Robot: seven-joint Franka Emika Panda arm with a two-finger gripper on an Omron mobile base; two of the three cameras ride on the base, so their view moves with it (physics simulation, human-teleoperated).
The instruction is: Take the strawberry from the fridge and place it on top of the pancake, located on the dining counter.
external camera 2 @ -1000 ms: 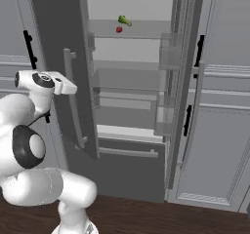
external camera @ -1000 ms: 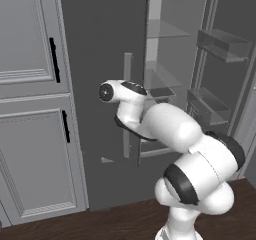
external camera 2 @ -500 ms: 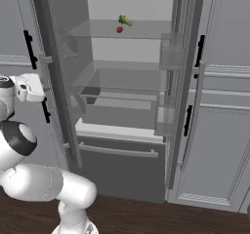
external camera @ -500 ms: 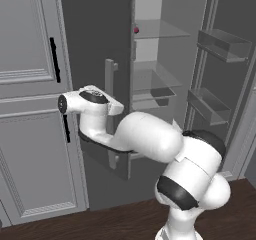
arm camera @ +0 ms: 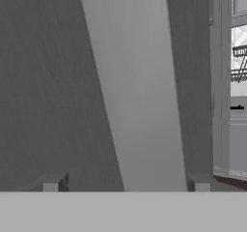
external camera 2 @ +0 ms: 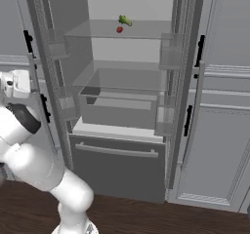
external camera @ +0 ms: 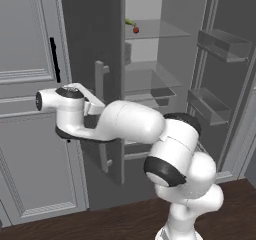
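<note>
the tool (arm camera: 126,186) stood wide astride the fridge (external camera 2: 122,160) door's pale handle (arm camera: 140,91), gripping nothing, while the strawberry (external camera 2: 119,29) sat on the top glass shelf (external camera 2: 97,32) beside a green vegetable (external camera 2: 125,20), so pulling away carelessly could snag the handle.

Fridge (external camera 2: 122,165) doors open. Top glass shelf (external camera 2: 141,30) carries the strawberry (external camera 2: 119,29), with a green vegetable (external camera 2: 125,19) just behind it, near the back wall. From the left base view, both sit at the shelf's left end.
</note>
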